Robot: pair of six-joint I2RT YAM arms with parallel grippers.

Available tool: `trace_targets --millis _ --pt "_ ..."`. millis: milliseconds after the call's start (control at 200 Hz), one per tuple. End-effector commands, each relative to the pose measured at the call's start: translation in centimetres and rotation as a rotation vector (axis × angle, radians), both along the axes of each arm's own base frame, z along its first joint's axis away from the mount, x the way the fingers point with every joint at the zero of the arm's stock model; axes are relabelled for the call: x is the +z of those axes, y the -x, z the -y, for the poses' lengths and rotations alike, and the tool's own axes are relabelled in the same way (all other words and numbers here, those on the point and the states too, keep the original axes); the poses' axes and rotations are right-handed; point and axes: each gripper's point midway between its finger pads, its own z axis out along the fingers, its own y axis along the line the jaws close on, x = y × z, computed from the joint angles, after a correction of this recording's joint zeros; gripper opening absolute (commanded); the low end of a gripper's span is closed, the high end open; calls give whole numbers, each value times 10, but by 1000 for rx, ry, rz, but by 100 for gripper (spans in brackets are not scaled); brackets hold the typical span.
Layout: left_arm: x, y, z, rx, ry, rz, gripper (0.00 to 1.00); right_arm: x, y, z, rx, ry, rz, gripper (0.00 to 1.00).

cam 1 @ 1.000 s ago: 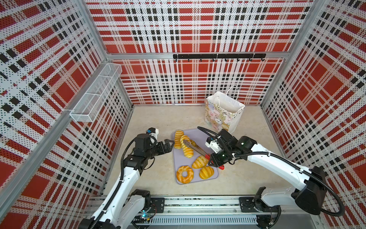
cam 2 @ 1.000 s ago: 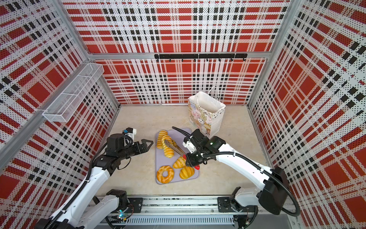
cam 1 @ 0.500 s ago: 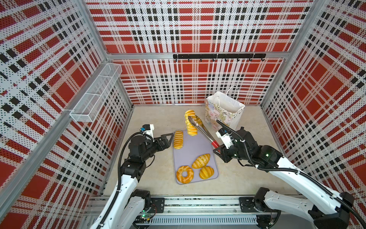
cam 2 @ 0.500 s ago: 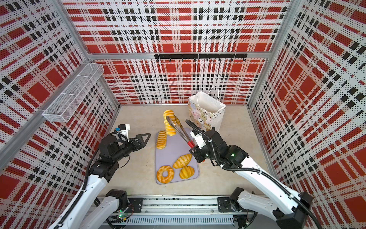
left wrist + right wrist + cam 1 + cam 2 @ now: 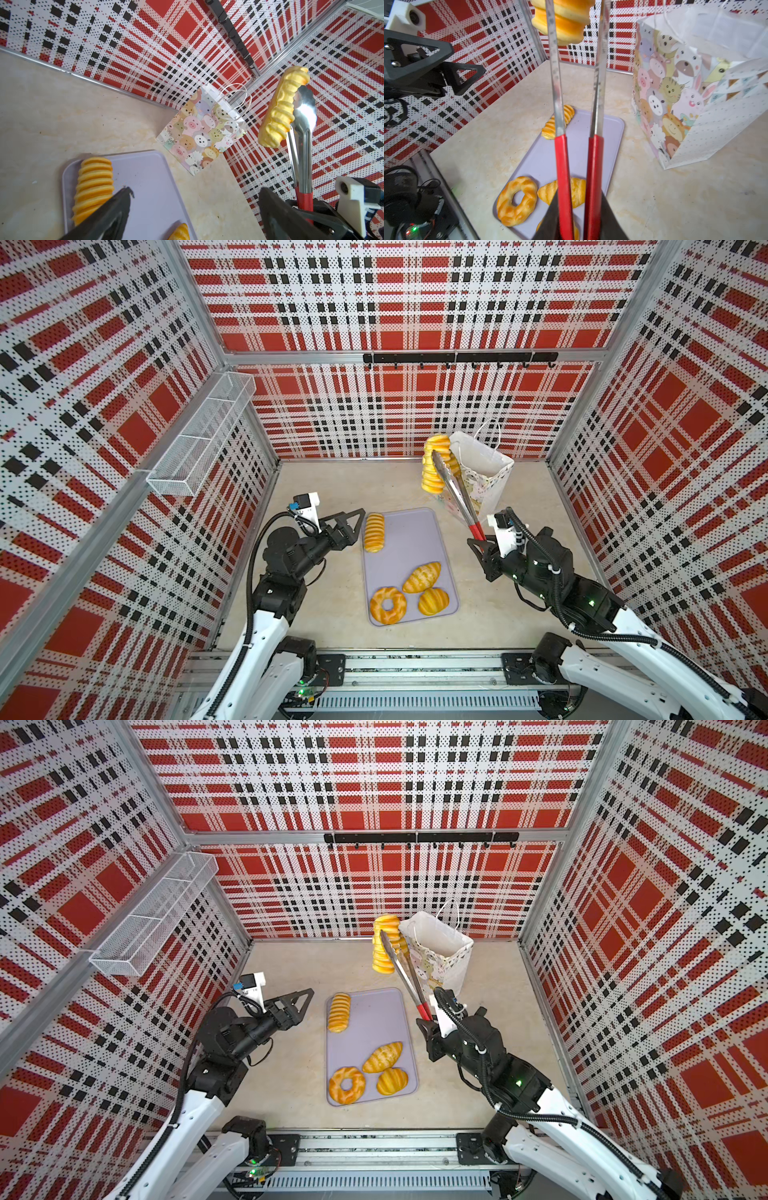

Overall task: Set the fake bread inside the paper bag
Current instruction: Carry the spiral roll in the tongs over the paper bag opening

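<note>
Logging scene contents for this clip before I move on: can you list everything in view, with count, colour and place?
ridged roll, ring doughnut, oval loaf, scored bun: 4, golden-yellow, on the tray
held ridged roll: 1, golden-yellow, up in the tongs, not yet in the bag
tray: 1, lavender-grey, flat in the middle
paper bag: 1, white with pastel animals, standing open behind the tray
tongs: 1, steel with red handles, in the right gripper
wire basket: 1, white, left wall
hook rail: 1, black, back wall
left gripper: 1, black, jaws open and empty, by the tray's left edge
right gripper: 1, black, jaws shut on the tongs' handles
</note>
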Motion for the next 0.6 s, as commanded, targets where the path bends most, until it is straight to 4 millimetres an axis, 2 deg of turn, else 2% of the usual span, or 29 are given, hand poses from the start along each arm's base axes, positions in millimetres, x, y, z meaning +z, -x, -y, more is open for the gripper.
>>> trace_targets --millis 0,316,486,596 --pt "10 -1 6 -18 14 63 98 54 -9 3 -39 -106 190 21" --pt "9 -3 11 -13 20 89 98 67 -38 8 -174 -43 227 22" --pt "13 -6 15 -37 24 129 98 69 -48 24 -286 -18 214 21" --pt "14 -14 17 -38 29 128 98 62 -57 38 -390 49 171 21"
